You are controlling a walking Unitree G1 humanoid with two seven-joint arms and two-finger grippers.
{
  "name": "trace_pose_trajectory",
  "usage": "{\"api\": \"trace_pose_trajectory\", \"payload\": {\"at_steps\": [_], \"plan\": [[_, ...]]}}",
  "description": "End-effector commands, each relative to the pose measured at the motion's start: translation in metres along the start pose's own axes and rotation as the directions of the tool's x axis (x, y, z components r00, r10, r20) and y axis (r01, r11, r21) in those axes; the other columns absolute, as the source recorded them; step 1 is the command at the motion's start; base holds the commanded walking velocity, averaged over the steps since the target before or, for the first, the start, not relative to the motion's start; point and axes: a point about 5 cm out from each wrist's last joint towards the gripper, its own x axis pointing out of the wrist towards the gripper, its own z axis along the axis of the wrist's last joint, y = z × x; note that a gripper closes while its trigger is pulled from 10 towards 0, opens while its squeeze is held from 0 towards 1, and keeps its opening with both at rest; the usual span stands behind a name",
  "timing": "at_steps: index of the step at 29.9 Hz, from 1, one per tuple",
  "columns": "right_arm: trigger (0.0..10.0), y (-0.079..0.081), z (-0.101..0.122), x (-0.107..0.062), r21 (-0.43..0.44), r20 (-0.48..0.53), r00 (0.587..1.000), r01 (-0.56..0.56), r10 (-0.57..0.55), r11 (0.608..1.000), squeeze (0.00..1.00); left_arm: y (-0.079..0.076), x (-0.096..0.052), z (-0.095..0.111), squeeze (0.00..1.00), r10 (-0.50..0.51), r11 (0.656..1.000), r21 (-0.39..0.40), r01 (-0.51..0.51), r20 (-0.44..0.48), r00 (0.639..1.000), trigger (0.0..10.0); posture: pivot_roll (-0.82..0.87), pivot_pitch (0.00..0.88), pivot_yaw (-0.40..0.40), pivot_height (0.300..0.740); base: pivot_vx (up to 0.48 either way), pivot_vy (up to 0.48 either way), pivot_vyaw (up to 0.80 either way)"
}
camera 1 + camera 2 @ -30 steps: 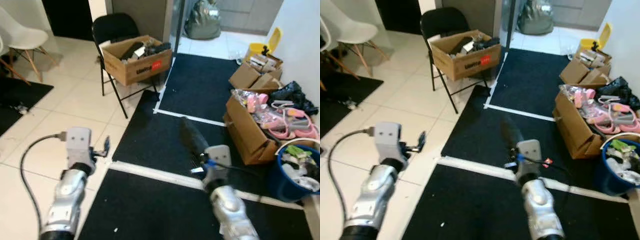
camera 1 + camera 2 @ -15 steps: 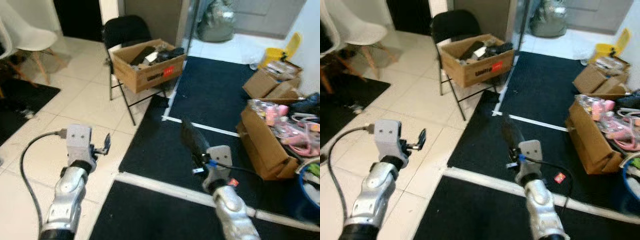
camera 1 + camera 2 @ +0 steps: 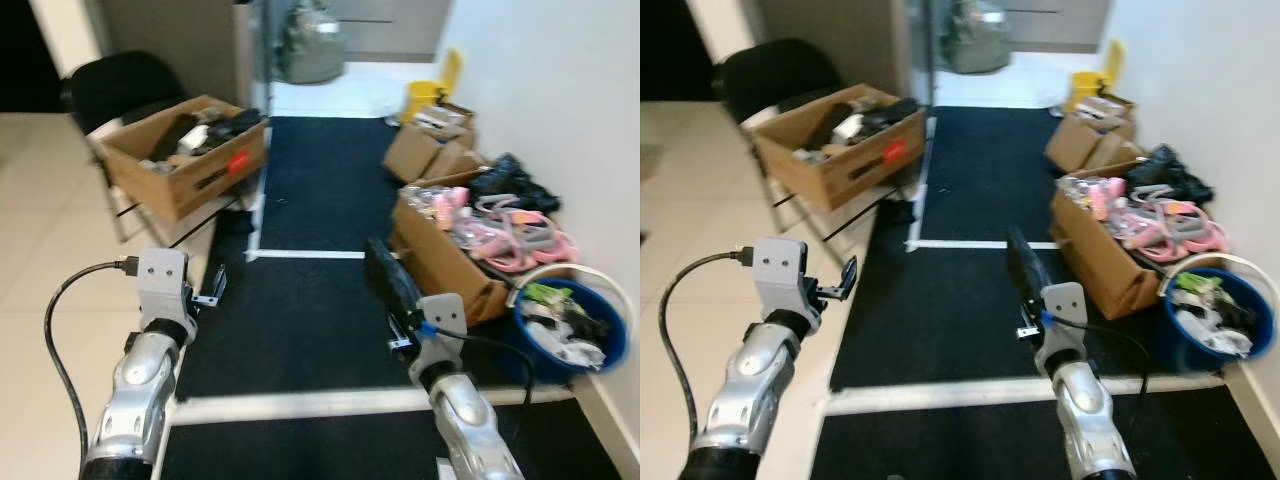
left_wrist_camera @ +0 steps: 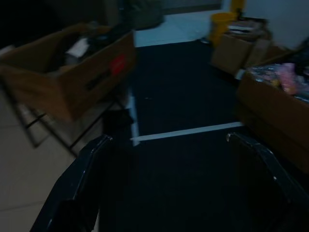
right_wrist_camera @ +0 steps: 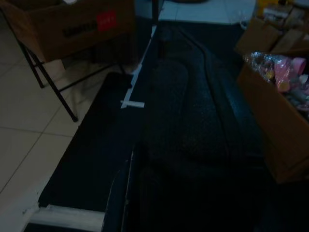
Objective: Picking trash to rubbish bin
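Observation:
A blue rubbish bin with a white rim stands against the right wall, with light trash inside it. My right gripper is held out over the black mat, left of the bin, a long black item gripped in its fingers. In the right wrist view the item looks large, dark and textured, held between the fingers. My left gripper is raised at the mat's left edge and open. Its fingers stand wide apart with nothing between them.
A cardboard box of junk rests on a black folding chair at the left. More cardboard boxes with pink items line the right wall. A yellow container and a grey bag stand beyond them. White tape crosses the mat.
The camera has swung to the right: the chair box has slid left and the blue bin and right wall have come further into view. Both arms hold the same pose.

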Motion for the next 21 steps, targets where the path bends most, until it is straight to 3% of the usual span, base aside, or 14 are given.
{"api": "trace_pose_trajectory", "payload": {"at_steps": [1,21], "plan": [[10.0,-0.0055,0.0018,-0.0006,-0.004,0.015,1.0,0.025,-0.025,1.0,0.0,0.0003,-0.0024,-0.0038,0.0,-0.003,1.0,0.005,0.003,-0.013,1.0,10.0,-0.01,0.077,0.033,0.74,0.352,0.0,0.0],[10.0,-0.0072,-0.0021,-0.0007,-0.022,0.001,0.999,0.041,-0.041,0.999,0.0,0.0006,-0.0022,-0.0039,0.0,-0.008,1.0,0.011,0.008,-0.015,1.0,10.0,0.0,0.081,0.034,0.74,0.347,0.0,0.0]]}}
